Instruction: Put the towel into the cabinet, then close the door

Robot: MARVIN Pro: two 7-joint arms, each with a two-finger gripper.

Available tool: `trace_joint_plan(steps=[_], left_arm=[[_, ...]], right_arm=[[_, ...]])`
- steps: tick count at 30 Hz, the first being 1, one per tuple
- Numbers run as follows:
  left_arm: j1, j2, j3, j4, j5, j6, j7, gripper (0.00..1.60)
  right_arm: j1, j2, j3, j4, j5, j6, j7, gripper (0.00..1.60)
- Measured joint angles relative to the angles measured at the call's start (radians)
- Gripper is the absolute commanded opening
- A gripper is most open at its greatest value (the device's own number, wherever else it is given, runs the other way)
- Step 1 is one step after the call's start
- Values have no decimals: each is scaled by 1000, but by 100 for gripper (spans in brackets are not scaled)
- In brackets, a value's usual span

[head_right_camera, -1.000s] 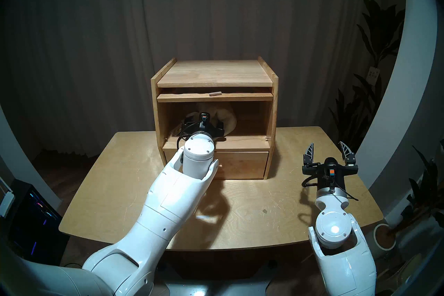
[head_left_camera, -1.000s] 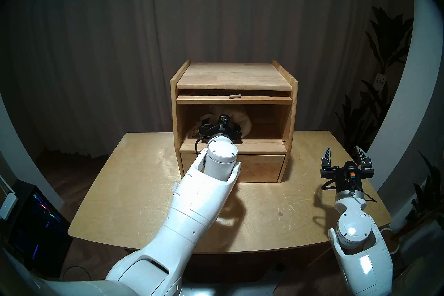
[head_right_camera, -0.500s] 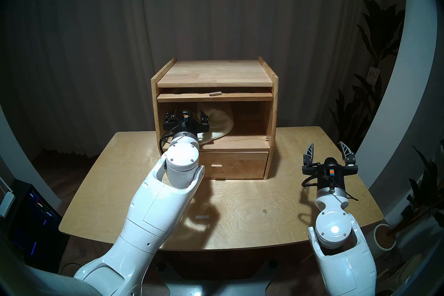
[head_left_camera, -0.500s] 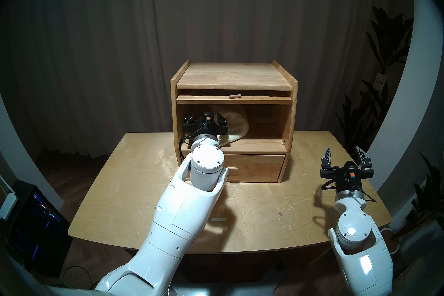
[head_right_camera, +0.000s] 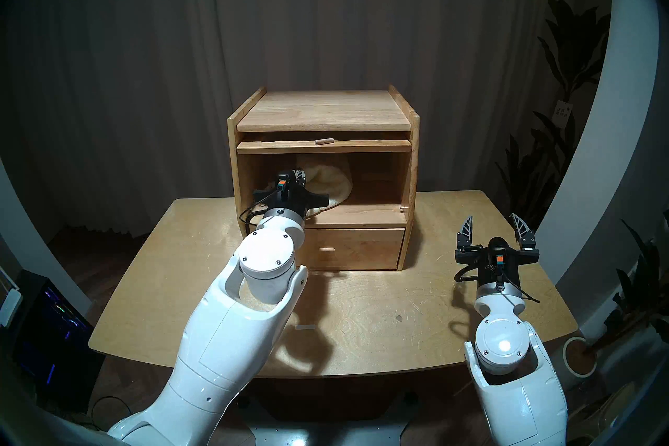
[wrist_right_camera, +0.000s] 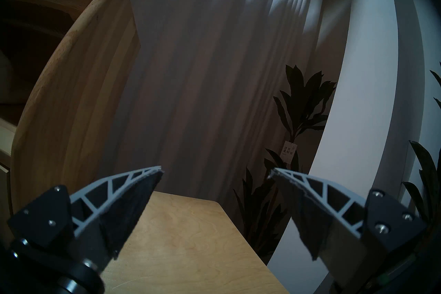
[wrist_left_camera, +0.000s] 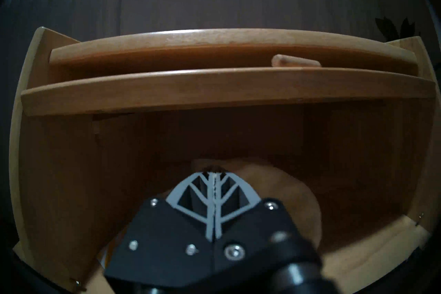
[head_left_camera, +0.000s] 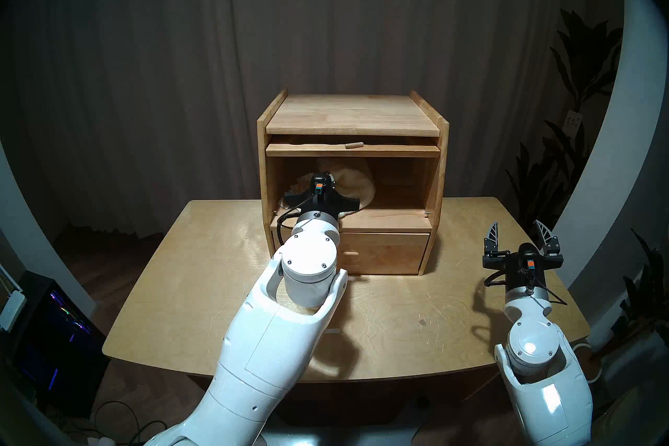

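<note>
The light wooden cabinet [head_left_camera: 353,114] stands at the back of the table with its large compartment open. Its door [head_left_camera: 398,151] lies flat, pushed into the slot under the top, with the peg knob [head_left_camera: 353,145] facing up. The cream towel [head_left_camera: 358,184] is bunched inside the compartment, left of centre and against the back. My left gripper [head_right_camera: 300,175] reaches into the compartment just in front of the towel's left part. In the left wrist view its fingers [wrist_left_camera: 210,202] are pressed flat together with nothing visible between them. My right gripper [head_left_camera: 520,230] hovers open over the table's right side, empty.
The bottom drawer [head_left_camera: 383,251] is closed, with its tab handle beside my left wrist. A small white strip [head_right_camera: 305,327] lies on the table [head_left_camera: 416,318]. Plants [head_left_camera: 579,72] stand at the right, and a dark computer case [head_left_camera: 54,325] is on the floor at the left.
My left gripper has gone from open to shut. It rose and drew back from deep in the compartment, then shifted slightly right in front of the towel. The right arm has not moved.
</note>
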Motion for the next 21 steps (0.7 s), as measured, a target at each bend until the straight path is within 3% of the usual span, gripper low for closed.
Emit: trace_joint_plan(steps=[10, 21], left_arm=[[146, 92, -53, -138, -31, 114, -13, 0], [200, 154, -107, -270, -70, 188, -57, 0]], right_arm=[[1, 3, -2, 5, 2, 0, -4, 160], [2, 6, -5, 7, 4, 0, -8, 160]])
